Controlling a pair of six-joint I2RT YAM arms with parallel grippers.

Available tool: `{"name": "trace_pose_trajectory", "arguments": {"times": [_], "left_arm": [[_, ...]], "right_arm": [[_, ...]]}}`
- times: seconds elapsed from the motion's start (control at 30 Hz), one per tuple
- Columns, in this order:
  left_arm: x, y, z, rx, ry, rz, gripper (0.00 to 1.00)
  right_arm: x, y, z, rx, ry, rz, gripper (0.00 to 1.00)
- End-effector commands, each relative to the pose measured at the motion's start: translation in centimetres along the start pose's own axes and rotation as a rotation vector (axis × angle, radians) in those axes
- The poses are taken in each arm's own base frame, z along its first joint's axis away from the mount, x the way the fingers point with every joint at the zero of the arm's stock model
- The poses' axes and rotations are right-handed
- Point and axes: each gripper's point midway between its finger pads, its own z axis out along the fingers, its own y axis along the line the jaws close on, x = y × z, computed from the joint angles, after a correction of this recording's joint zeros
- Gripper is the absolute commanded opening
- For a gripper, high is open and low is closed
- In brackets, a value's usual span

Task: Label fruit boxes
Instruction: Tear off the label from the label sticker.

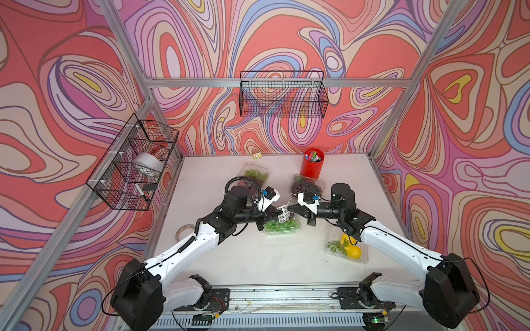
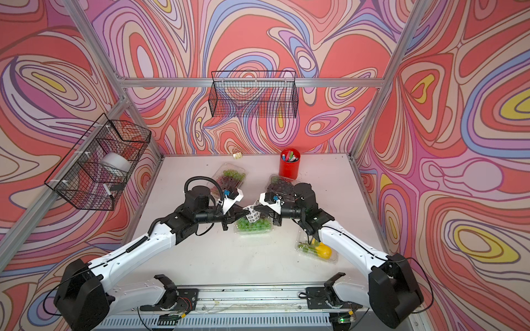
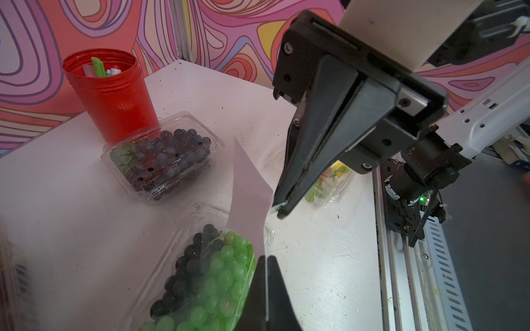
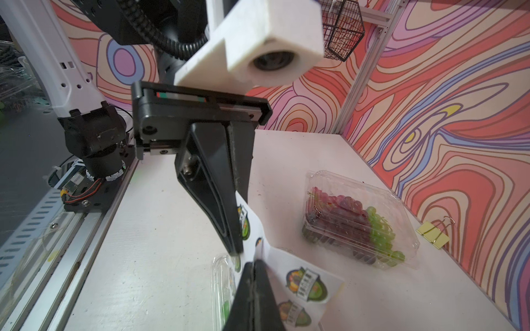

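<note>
Both grippers meet over the middle of the table at a white sticker sheet (image 1: 284,215) (image 4: 307,283). My left gripper (image 1: 278,213) (image 3: 266,259) is shut on one edge of it. My right gripper (image 1: 290,208) (image 4: 253,262) is shut on the opposite edge. Right below the sheet lies a fruit box of green grapes (image 1: 282,227) (image 3: 206,275). A box of dark grapes (image 1: 307,186) (image 3: 163,160) sits behind the right gripper. A box of purple and green grapes (image 1: 253,176) (image 4: 355,220) lies at the back. The lemon box (image 1: 347,248) lies under the right arm.
A red pen cup (image 1: 312,166) stands at the back beside the dark grape box. Near the back wall lies a yellow binder clip (image 1: 257,155), and a tape roll (image 1: 183,230) sits by the left arm. Wire baskets (image 1: 282,94) (image 1: 134,163) hang on the walls.
</note>
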Motion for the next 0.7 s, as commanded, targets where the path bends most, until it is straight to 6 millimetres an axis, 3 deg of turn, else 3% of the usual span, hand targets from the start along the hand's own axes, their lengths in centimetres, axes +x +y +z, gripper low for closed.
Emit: {"name": "trace_pose_trajectory", "arguments": {"times": [0.0,0.67], "left_arm": [[-1.22,-0.26,0.26,0.020,-0.032,-0.033,0.00],[-1.24,0.43,0.80,0.007,-0.005,-0.109,0.00]], "right_arm": [[-1.08,0.09,-0.24,-0.001,-0.005,-0.045,0.00],[-0.59,0.75,-0.65,-0.016,0.028,-0.077,0.00]]}}
